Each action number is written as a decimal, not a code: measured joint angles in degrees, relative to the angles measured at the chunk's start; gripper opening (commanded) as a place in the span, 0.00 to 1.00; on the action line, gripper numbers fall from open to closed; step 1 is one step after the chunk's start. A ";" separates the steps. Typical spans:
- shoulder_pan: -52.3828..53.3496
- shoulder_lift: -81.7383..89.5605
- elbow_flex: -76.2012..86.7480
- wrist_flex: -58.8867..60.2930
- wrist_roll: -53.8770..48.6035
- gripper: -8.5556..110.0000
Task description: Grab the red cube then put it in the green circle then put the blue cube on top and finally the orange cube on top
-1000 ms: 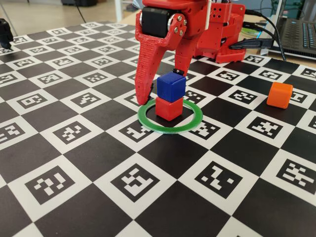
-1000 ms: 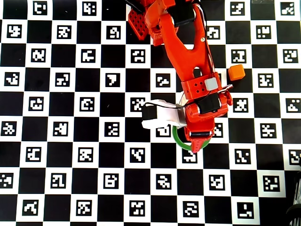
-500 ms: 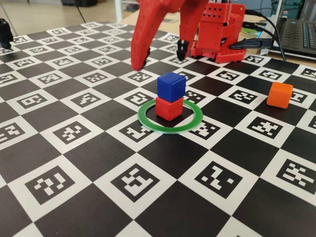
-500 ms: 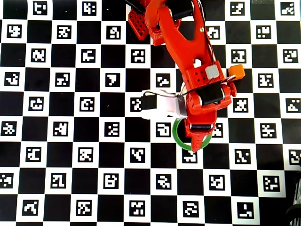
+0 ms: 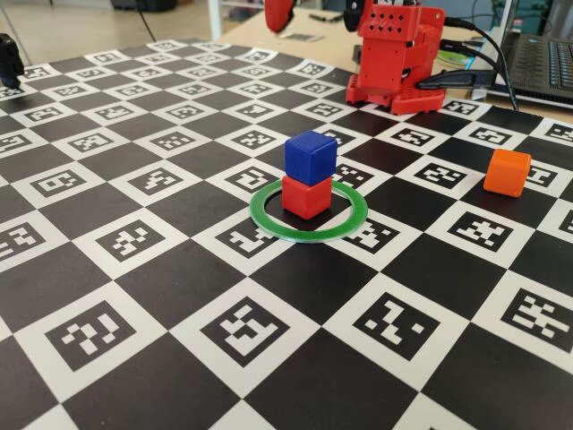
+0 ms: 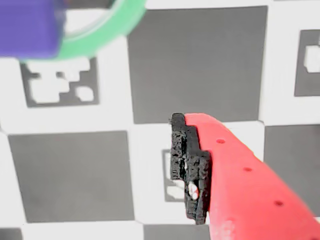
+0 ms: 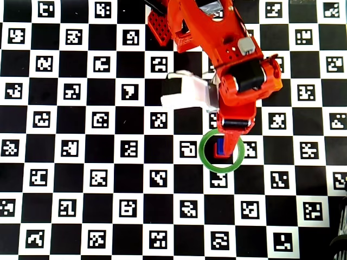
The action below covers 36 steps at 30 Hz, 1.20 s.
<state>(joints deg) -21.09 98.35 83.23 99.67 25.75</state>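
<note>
Looking across the fixed view, we note the blue cube (image 5: 310,157) stacked on the red cube (image 5: 306,195) inside the green circle (image 5: 308,213). The orange cube (image 5: 507,172) sits well apart, right, open board around it. The gripper (image 5: 313,12), lifted at the top edge: fingers spread, empty.

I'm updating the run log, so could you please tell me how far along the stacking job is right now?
Done: the red cube sits inside the green circle, and the blue cube rests on top of it. In hand: nothing; the end effector is raised high above the stack, and nothing shows between its fingers. Left: the orange cube sits alone on the board, not yet stacked.
</note>
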 measured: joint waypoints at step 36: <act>-40.52 -1.41 23.29 -24.26 23.99 0.50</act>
<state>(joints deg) -61.61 96.94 106.52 75.41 49.75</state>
